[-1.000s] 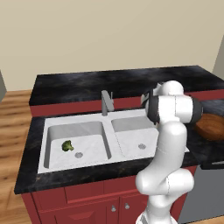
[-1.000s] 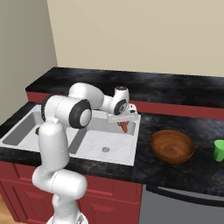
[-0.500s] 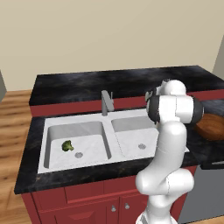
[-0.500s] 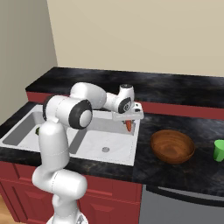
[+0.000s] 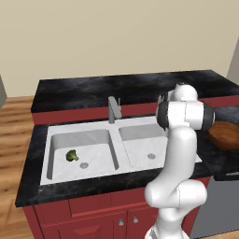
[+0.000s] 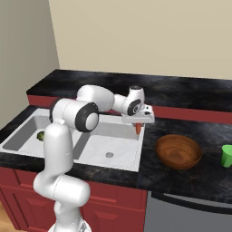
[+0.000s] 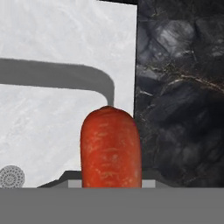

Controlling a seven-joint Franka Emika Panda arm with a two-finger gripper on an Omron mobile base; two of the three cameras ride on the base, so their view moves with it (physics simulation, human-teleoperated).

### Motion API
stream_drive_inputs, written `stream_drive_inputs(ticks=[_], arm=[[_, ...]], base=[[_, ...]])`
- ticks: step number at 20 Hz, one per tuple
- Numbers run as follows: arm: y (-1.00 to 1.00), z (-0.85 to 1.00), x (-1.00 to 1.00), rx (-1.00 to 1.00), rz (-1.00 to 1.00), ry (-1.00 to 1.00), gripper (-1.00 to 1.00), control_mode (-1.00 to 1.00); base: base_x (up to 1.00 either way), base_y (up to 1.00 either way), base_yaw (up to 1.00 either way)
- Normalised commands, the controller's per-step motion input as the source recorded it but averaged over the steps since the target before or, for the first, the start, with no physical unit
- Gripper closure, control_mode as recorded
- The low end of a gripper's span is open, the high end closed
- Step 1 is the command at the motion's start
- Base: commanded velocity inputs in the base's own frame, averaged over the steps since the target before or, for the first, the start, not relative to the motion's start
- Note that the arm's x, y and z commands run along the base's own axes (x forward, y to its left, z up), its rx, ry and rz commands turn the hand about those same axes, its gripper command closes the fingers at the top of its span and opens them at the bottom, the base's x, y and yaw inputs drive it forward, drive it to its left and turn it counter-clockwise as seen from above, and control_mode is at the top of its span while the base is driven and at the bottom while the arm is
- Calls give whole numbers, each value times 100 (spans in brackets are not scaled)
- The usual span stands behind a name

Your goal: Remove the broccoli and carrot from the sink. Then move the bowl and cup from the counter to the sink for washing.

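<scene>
Both base views look down across the sink (image 5: 81, 140) from the front, one further left and one further right; hand view hangs close above.

A plain tan wall (image 5: 116, 37) stands behind everything. In the right base view a darker side wall (image 6: 22, 54) meets it at a corner on the left.

Red cabinets (image 5: 93, 219) sit at the front, and 2 small round silver knobs (image 5: 121, 222) show close together on the doors. A thin red strip (image 6: 190, 114) runs along the back, under a raised black ledge (image 5: 126, 86).

A grey panel (image 6: 190, 215) sits to the right of the red doors, with a dark band along its top.

A wood floor (image 5: 14, 140) with brown planks shows on the left.
</scene>
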Motion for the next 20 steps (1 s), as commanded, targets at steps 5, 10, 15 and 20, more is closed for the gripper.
stream_drive_inputs(ticks=[5, 10, 15, 20], arm=[[-31, 0, 19, 0, -11, 0, 100, -100], [-31, -1, 22, 0, -8, 0, 100, -100], [-34, -5, 20, 0, -6, 0, 100, -100], [-34, -8, 19, 0, -5, 0, 100, -100]], base=[[0, 0, 0], [0, 0, 0], [0, 0, 0], [0, 0, 0]])
